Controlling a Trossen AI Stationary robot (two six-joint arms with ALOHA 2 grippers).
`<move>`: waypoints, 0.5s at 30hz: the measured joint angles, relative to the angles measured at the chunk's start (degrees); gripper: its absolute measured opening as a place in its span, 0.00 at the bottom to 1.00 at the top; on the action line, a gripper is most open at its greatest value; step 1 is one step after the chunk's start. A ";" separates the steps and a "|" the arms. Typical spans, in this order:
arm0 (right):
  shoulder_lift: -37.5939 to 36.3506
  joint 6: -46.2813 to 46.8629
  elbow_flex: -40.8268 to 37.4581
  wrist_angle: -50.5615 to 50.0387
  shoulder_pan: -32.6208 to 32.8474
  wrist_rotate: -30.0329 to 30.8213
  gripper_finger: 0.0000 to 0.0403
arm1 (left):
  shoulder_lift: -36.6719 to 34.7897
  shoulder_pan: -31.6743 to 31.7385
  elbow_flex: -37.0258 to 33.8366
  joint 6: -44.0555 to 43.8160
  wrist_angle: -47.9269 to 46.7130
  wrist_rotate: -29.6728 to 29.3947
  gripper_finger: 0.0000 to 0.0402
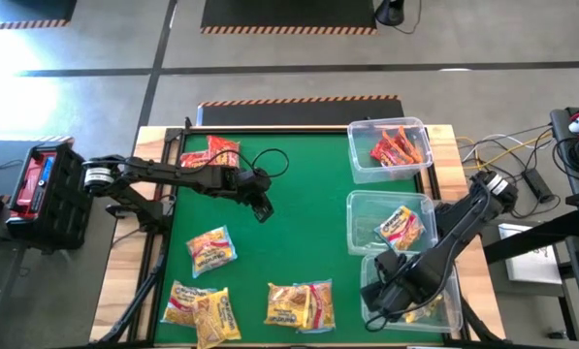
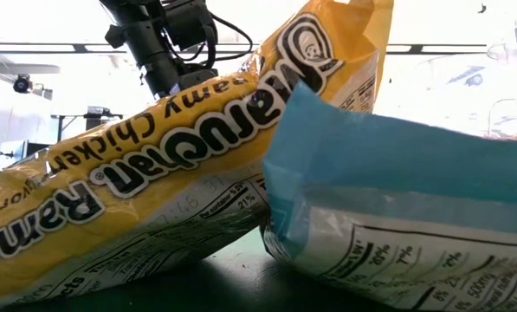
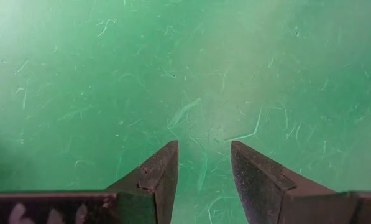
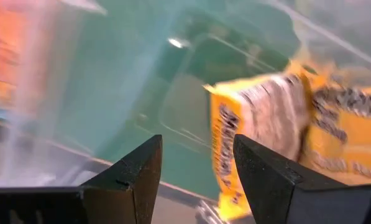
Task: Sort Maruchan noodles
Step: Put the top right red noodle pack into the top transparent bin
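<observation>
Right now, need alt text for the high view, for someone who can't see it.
Overhead view of a green table with ramen packets: three clear bins line the right edge, the far one holding red packets, while several yellow packets lie loose near the front. The left gripper hangs open and empty over bare mat; the right gripper, open, sits at the nearest bin.

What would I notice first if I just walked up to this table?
Probably the bright noodle packets on the green table: a red packet near the far edge and yellow packets along the near edge. On the right sit three clear bins, the far bin holding red packets. The left claw hangs open over bare green, and the right claw is open over the nearest bin.
</observation>
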 joint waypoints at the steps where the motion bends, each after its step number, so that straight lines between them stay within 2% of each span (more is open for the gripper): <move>1: -0.70 -0.40 0.03 0.02 -0.22 1.28 0.46 | 0.00 0.00 0.00 -0.58 0.00 0.00 0.32; 9: -5.84 -11.84 0.01 -0.06 -5.25 12.92 0.46 | 0.00 0.02 0.00 -2.24 0.07 0.02 0.32; 15: -9.42 -25.98 0.01 0.07 -11.58 19.09 0.46 | 0.00 -0.04 0.00 -8.88 1.65 0.02 0.32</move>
